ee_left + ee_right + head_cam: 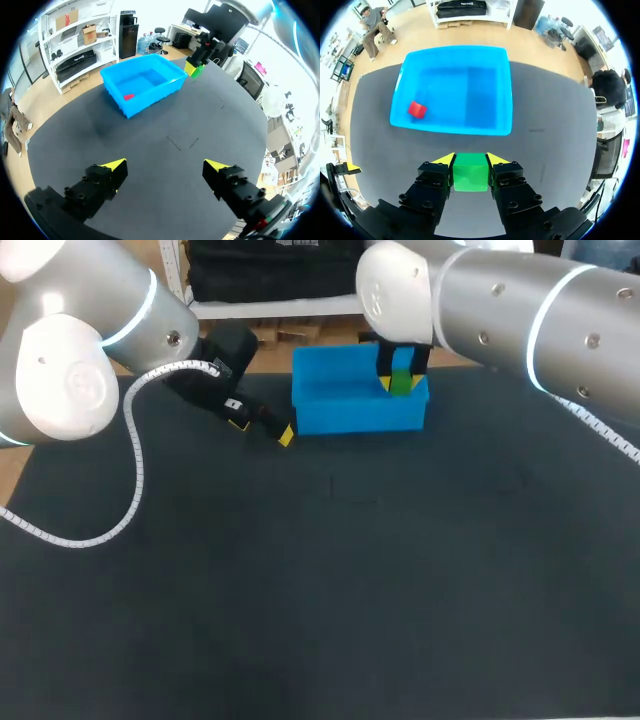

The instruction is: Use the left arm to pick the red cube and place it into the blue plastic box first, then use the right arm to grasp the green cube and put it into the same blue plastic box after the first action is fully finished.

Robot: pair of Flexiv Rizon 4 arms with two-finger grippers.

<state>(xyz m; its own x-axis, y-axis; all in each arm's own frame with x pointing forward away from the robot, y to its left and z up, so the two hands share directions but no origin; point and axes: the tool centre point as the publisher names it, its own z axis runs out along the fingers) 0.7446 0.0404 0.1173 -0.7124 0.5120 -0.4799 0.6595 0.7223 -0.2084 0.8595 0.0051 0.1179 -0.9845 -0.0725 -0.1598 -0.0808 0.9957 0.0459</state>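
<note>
Now: the blue box (360,422) stands at the far edge of the table (330,590), about mid-way along it. The red cube (417,109) lies on the box floor, close to one end wall. So I judge the first half of the task done.

The green cube (470,172) is off the table, clamped in the right gripper (470,161). A yellow tip presses flat on each of two opposite faces, and the cube sits square between them. In the head view it hangs by the box's right front corner. From the wrist it seems just short of the near wall, so I cannot say whether it clears the rim.

Handling, as I judge it: a small, stiff, light block with flat, smooth sides. It should not crush, but could slip or twist if gripped off-centre. The present hold, centred on parallel faces, looks right.

The left gripper (167,165) hangs beside the box's left end, fingers wide apart and empty.
</note>
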